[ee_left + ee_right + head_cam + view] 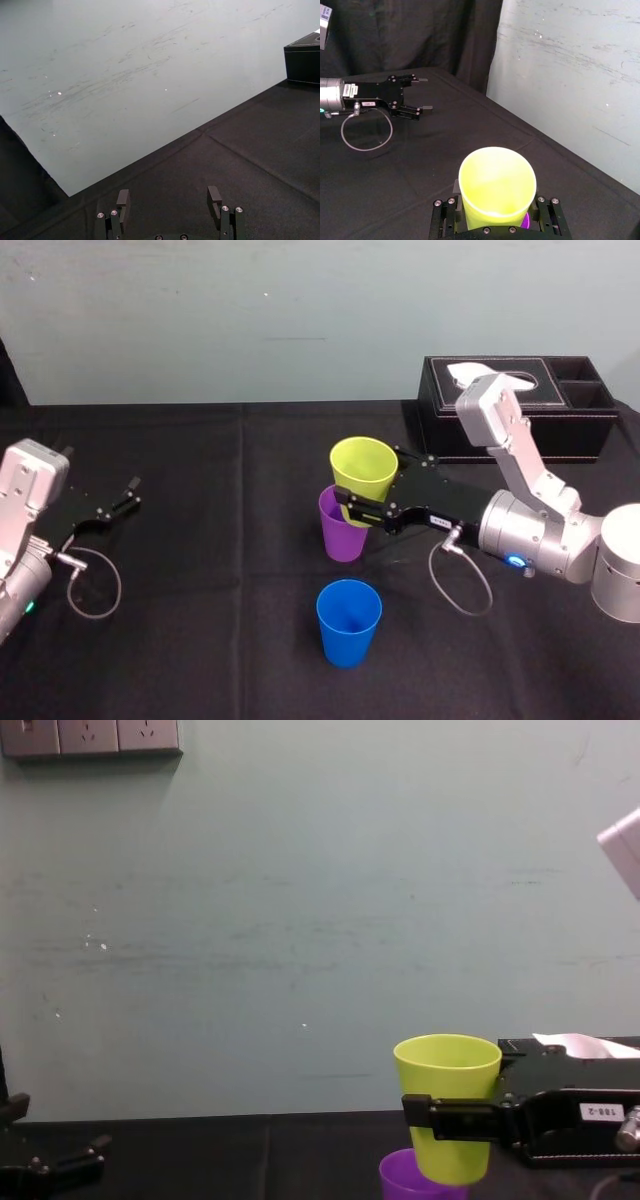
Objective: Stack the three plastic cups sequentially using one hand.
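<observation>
On the black table (200, 590), your right gripper (354, 506) is clamping the yellow-green cup (364, 468) upright. The cup's base is still above and to the right of the mouth of the purple cup (342, 535), so the coming move is looking like a shift left, then a drop. Your left gripper (128, 495) is resting at the left, fingers spread. The blue cup (349, 623) is standing alone, nearer the robot's body.

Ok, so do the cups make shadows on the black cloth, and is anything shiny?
Head view: soft, even light; no clear shadow around the blue cup on the black cloth, left tool parked at the left. Right wrist view: the yellow-green cup, held in the right tool, is brightest inside, without hard glare. Chest view: the wall is evenly lit.
</observation>
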